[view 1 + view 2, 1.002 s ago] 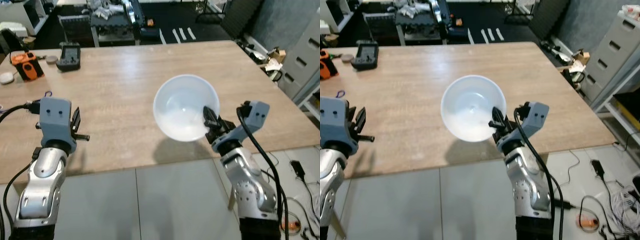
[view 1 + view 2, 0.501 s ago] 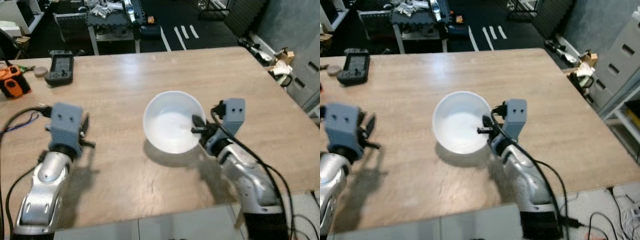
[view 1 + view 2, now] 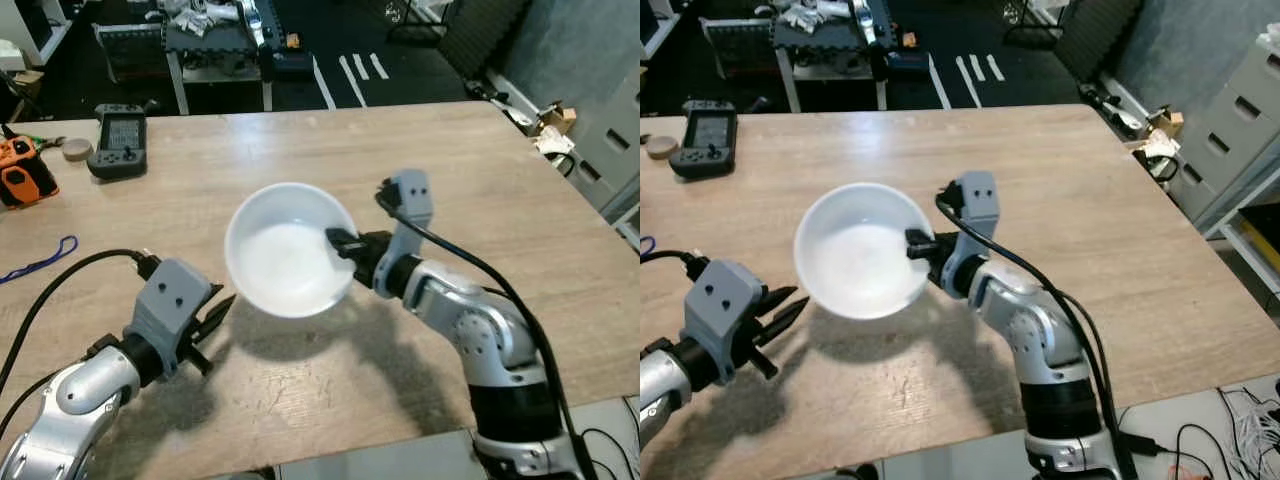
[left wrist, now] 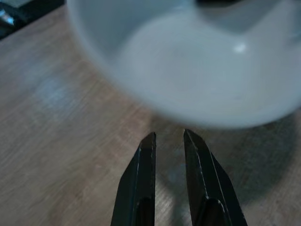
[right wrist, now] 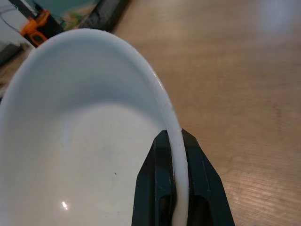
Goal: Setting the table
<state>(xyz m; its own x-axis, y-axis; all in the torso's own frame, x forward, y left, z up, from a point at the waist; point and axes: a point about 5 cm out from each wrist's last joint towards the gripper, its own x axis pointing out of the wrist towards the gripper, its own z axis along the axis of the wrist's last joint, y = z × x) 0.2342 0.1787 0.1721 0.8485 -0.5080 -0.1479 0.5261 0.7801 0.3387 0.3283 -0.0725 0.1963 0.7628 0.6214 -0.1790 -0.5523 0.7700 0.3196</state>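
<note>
A: Entry, setting the table. Largest first: the wooden table (image 3: 480,170) spans the whole scene, bare across the middle and near right.

B: Next in size, the white bowl (image 3: 285,250). It sits left of centre and casts a detached shadow on the wood toward the near side, so I judge it to be carried above the surface, not resting on it.

A: Step in hand?

B: Transport and placement of the bowl, in my judgement. The next move calls for lowering it level until its base meets the wood, then releasing the rim without tipping it.

A: Carrier?

B: The right gripper (image 5: 173,162). In the right wrist view its two fingers are pinched on the bowl's right rim, one inside the wall, one outside, with no gap showing.

A: And the other claw?

B: The left gripper (image 4: 168,143) hovers near and left of the bowl, pointing at its underside. Narrow opening, a slim gap between the fingers, holding nothing and touching nothing.

A: Small items?

B: Far left: a black handheld controller (image 3: 117,133), an orange device (image 3: 22,176) at the edge, and a loose blue cord (image 3: 38,262). All well apart from the bowl.
</note>
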